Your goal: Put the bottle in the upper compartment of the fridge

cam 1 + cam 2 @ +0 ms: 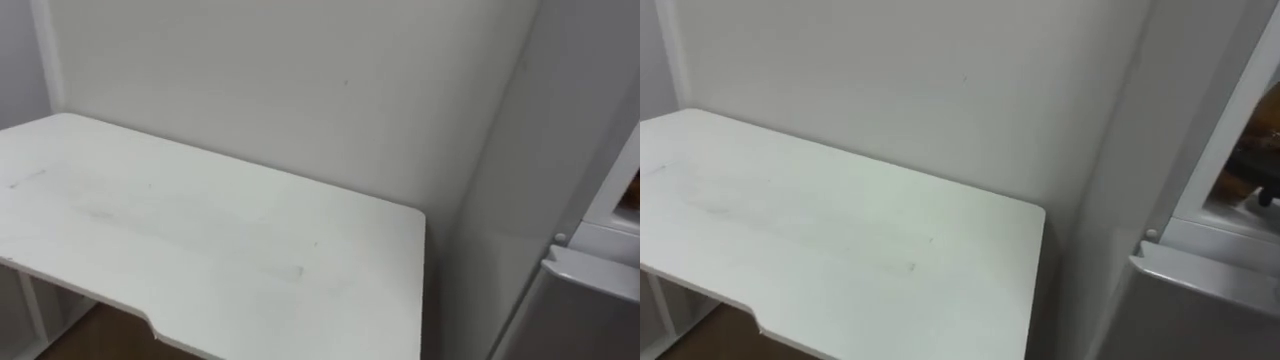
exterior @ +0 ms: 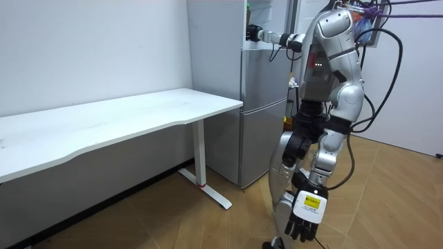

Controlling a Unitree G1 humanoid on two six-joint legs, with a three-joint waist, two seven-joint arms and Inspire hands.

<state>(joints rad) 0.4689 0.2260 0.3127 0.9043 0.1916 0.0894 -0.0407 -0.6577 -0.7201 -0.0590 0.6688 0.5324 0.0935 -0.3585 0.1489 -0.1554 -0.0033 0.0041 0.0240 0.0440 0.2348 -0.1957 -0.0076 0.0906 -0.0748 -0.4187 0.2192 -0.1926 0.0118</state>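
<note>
Right hand (image 2: 255, 32) stretches out level at the top of the fridge (image 2: 263, 104), its grip too distant to tell, while left hand (image 2: 302, 223) hangs relaxed.

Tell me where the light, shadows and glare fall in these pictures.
Left eye view: soft, even light on the white rectangular tabletop, no glare. Room view: deep shadow under that tabletop on the white wall; the tall grey metal fridge gives a dull sheen, no hard highlight. Right eye view: the fridge's side looks dimmer than that wall.
</note>
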